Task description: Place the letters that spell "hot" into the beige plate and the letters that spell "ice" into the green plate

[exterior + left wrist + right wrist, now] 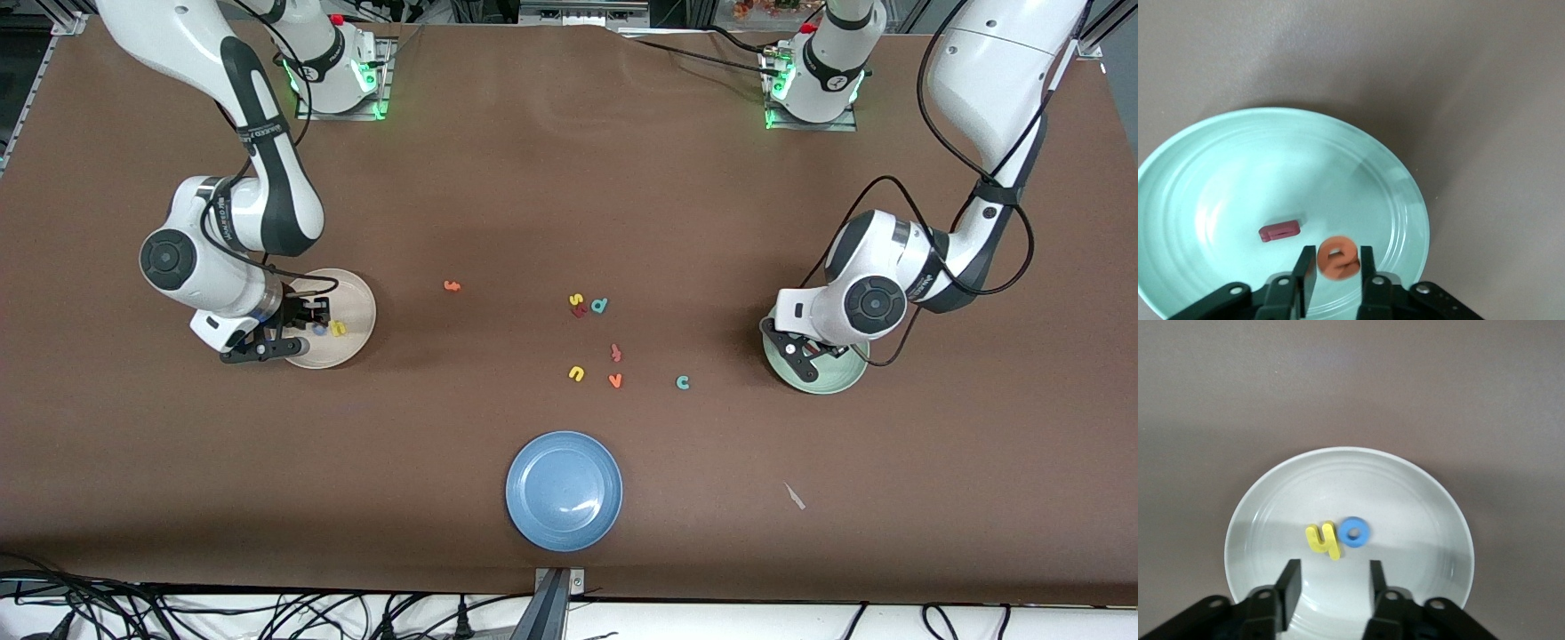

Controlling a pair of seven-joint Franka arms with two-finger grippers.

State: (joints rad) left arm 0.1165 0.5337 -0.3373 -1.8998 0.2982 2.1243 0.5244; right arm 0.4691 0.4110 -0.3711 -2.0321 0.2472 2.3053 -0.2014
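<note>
My left gripper (1336, 267) (811, 354) hovers over the green plate (1218, 167) (843, 377), its fingers a little apart. The orange e (1338, 257) hangs blurred and loose between them. The dark red i (1280, 231) lies in that plate. My right gripper (1331, 577) (307, 316) stands open and empty over the beige plate (1405, 500) (354, 300), which holds the yellow h (1322, 539) (338, 328) and the blue o (1355, 532) (318, 330). The orange t (452, 285) and the teal c (683, 382) lie on the table between the plates.
Other loose letters lie mid-table: a yellow s (576, 300), a teal d (599, 306), a redder t-like letter (615, 353), a yellow u (576, 374) and an orange v (614, 380). A blue plate (564, 489) sits nearer the front camera.
</note>
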